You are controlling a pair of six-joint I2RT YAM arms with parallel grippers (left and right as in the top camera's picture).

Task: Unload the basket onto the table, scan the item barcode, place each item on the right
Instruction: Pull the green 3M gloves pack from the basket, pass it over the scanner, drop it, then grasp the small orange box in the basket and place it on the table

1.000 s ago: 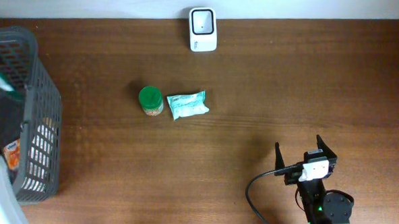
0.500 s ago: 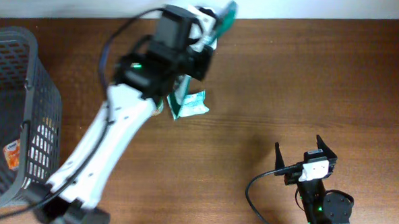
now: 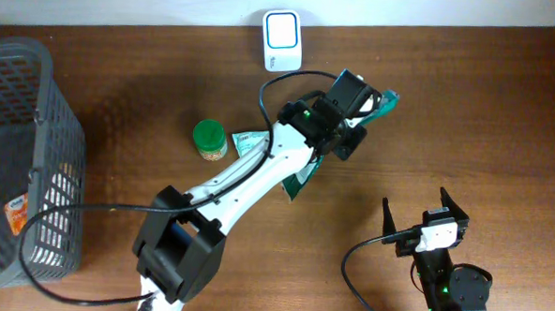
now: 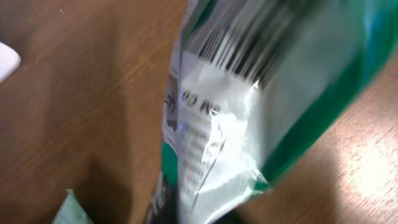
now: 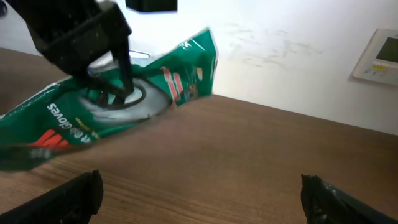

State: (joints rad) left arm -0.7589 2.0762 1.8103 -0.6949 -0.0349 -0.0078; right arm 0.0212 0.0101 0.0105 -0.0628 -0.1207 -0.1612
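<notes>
The left claw (image 3: 372, 103) grasps the green gloves packet (image 3: 300, 180) right of the scanner (image 3: 282, 40), scan unconfirmed; the right claw (image 3: 414, 213) idles released.

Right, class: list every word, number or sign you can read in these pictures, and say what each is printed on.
"gloves": on the green packet held by the left tool, right wrist view.
Barcode and small print on the packet, left wrist view: too blurred to read.
Wall panel: too small.
Green-lidded jar and scanner: nothing legible.
</notes>
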